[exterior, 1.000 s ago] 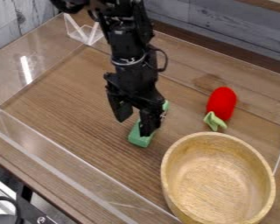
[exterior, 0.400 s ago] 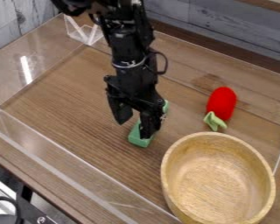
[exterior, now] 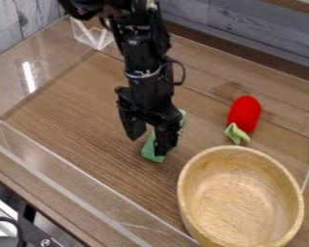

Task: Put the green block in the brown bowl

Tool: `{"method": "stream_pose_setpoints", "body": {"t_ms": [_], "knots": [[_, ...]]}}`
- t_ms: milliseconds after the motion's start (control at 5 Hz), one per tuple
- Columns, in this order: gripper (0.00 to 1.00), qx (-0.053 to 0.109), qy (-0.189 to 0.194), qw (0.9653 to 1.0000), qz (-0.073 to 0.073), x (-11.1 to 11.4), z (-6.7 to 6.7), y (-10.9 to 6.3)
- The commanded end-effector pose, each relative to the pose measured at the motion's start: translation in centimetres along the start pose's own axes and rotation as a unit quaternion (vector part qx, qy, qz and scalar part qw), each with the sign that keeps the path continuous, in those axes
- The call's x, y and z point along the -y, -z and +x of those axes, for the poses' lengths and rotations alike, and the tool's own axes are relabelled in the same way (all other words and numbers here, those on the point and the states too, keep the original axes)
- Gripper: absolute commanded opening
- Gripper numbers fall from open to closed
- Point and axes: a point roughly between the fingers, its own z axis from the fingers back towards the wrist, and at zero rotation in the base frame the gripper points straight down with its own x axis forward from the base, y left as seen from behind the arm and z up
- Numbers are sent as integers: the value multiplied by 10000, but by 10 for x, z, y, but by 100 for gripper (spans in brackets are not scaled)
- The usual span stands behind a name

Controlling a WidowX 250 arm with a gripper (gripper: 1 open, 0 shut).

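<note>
The green block (exterior: 154,150) lies on the wooden table, a mint-green bar running diagonally, partly covered by my gripper. My gripper (exterior: 147,132) points straight down over it, open, with one dark finger on each side of the block's lower part. The fingers straddle the block without pinching it. The brown bowl (exterior: 196,176) is the large light wooden bowl at the lower right, empty, its rim a short way right of the block.
A red rounded object with a green tip (exterior: 243,115) lies right of the gripper, behind the bowl. Clear acrylic walls (exterior: 67,164) fence the table on the left and front. A clear stand (exterior: 90,37) sits at the back left.
</note>
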Motion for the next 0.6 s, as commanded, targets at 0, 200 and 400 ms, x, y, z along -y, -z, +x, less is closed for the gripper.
{"method": "stream_pose_setpoints", "body": {"t_ms": [0,200,400], "knots": [[100,164,41,9998,86,-1,11,-3],[100,133,-2,9999,89,-2,13,2],[0,118,-48,9999,86,-4,14,5]]}}
